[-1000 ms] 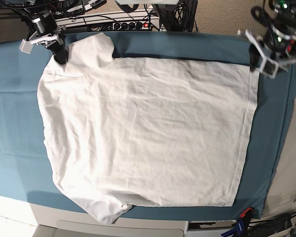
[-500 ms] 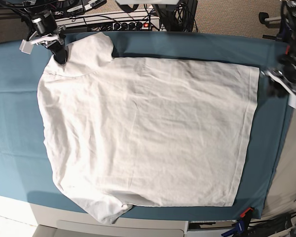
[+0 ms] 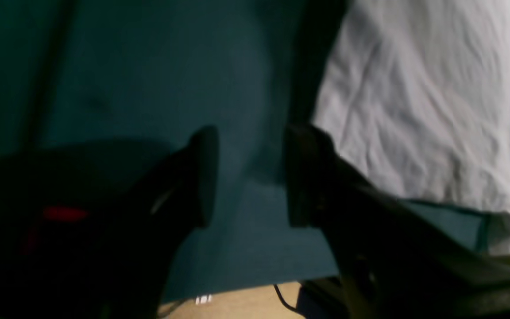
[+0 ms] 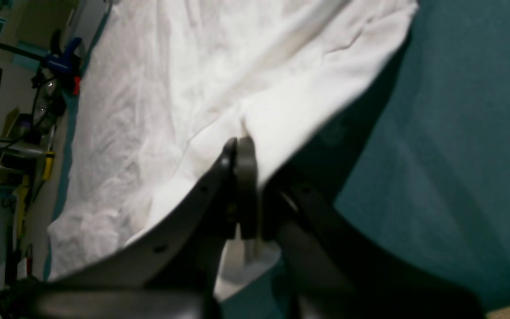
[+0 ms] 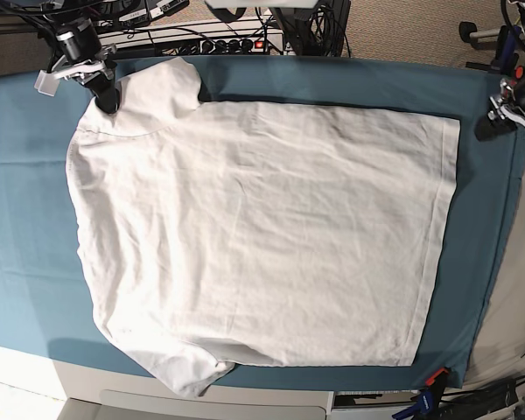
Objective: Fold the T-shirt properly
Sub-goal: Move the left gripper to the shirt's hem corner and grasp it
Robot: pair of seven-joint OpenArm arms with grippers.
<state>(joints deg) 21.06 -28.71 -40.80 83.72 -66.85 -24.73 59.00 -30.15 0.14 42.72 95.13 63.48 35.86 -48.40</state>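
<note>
Right gripper pinches the T-shirt near its sleeve, apparently; left gripper, spread and empty, must next grasp the hem.

The T-shirt lies spread on the table cloth. The right gripper pinches its sleeve; the hem lies beside the left gripper.
</note>
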